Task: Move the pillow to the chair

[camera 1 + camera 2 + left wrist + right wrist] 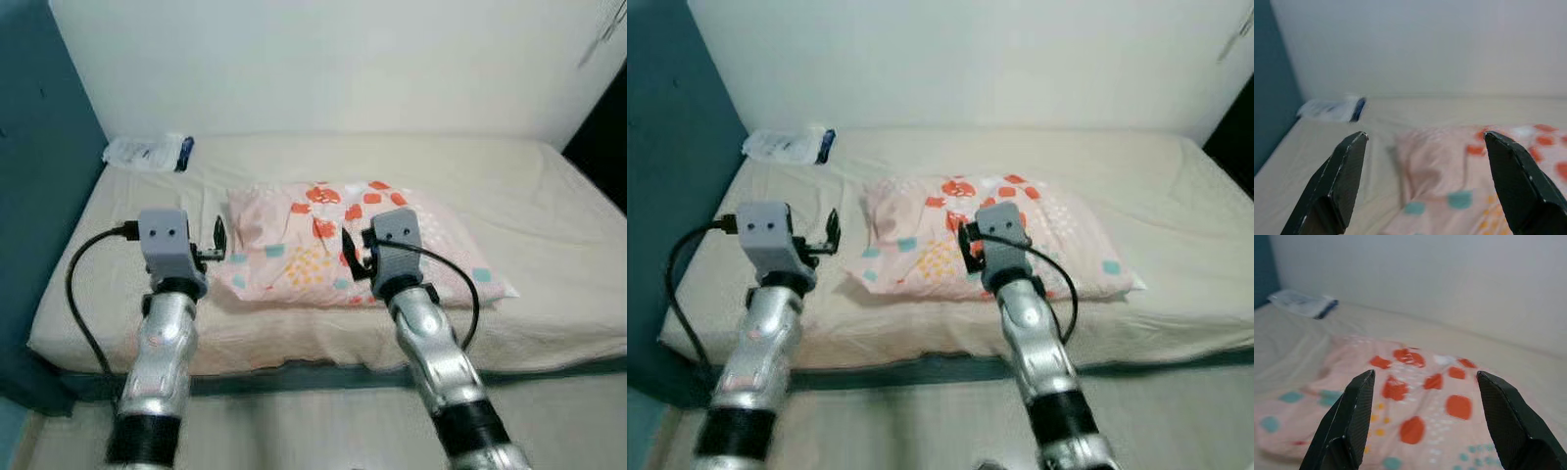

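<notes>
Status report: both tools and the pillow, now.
Left tool open, at the pillow's left end. Right tool open, over its front middle. Pillow flat on the bed, not gripped. White packet at far left corner, not in the way.

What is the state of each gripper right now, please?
Left gripper: open, holding nothing, fingers near the left end of the pillow.
Right gripper: open, holding nothing, fingers above the pillow.

You see soft, even indoor light with faint shadows under the pillow; wrist views are mildly blurred, the package out of focus.
</notes>
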`<state>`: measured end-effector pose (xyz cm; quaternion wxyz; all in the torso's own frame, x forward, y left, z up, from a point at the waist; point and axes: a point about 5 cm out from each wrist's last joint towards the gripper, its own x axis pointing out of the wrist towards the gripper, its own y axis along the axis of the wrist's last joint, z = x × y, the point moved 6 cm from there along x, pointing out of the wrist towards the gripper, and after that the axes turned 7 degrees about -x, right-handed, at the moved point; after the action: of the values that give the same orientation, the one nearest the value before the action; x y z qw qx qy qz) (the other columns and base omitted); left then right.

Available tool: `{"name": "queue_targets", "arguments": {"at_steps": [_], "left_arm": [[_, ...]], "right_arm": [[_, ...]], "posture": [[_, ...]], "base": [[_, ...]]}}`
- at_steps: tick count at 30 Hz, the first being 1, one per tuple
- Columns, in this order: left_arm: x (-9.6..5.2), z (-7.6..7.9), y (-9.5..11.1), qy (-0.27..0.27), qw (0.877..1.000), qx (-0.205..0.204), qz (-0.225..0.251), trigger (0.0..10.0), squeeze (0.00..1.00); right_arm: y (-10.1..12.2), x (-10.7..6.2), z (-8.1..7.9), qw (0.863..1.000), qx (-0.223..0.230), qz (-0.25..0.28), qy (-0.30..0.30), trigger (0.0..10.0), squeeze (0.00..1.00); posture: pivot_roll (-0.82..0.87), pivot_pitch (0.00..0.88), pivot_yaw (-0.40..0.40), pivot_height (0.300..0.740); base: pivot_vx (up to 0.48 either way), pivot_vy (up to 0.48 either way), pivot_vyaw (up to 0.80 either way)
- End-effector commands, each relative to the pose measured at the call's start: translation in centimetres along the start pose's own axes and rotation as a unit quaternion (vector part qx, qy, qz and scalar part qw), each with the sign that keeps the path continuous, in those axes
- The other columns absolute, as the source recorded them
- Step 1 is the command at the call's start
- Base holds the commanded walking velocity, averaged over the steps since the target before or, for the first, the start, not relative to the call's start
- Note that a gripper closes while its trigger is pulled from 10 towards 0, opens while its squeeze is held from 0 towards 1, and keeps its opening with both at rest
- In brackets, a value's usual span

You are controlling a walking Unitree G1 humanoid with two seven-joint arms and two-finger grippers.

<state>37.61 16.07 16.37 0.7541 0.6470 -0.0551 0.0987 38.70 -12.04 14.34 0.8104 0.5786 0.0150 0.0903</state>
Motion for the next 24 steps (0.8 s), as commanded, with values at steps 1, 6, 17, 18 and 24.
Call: {"name": "queue_targets", "arguments": {"at_steps": [1,6,17,18,24], "left_arm": [[-0.31,-0.91,-0.63,0.012,1.0,0.006,-0.009,10.0,0.0],[-0.27,-0.88,-0.65,0.011,1.0,0.006,-0.009,10.0,0.0],[-0.16,-1.02,-0.7,0.013,1.0,0.008,-0.01,10.0,0.0],[-0.14,-1.02,-0.69,0.013,1.0,0.008,-0.01,10.0,0.0],[-0.09,-1.16,-0.69,0.017,1.0,0.004,-0.01,10.0,0.0]], "right_arm": [[-0.2,-0.11,-0.61,1.0,0.002,-0.004,0.006,10.0,0.0],[-0.31,-0.12,-0.64,1.0,0.001,-0.006,0.006,10.0,0.0],[-0.52,-0.17,-0.63,1.0,0.001,-0.009,0.005,10.0,0.0],[-0.53,-0.17,-0.63,1.0,0.001,-0.009,0.005,10.0,0.0],[-0.64,-0.21,-0.76,1.0,0.001,-0.011,0.006,10.0,0.0]], "posture": [[0.02,0.067,-0.019,0.74],[0.01,0.063,-0.018,0.74],[0.01,0.063,-0.015,0.74],[0.02,0.065,-0.014,0.74],[0.02,0.069,-0.015,0.74]], "base": [[0.277,0.0,0.0],[0.275,0.0,0.0],[0.277,0.0,0.0],[0.277,0.0,0.0],[0.279,0.0,0.0]]}}
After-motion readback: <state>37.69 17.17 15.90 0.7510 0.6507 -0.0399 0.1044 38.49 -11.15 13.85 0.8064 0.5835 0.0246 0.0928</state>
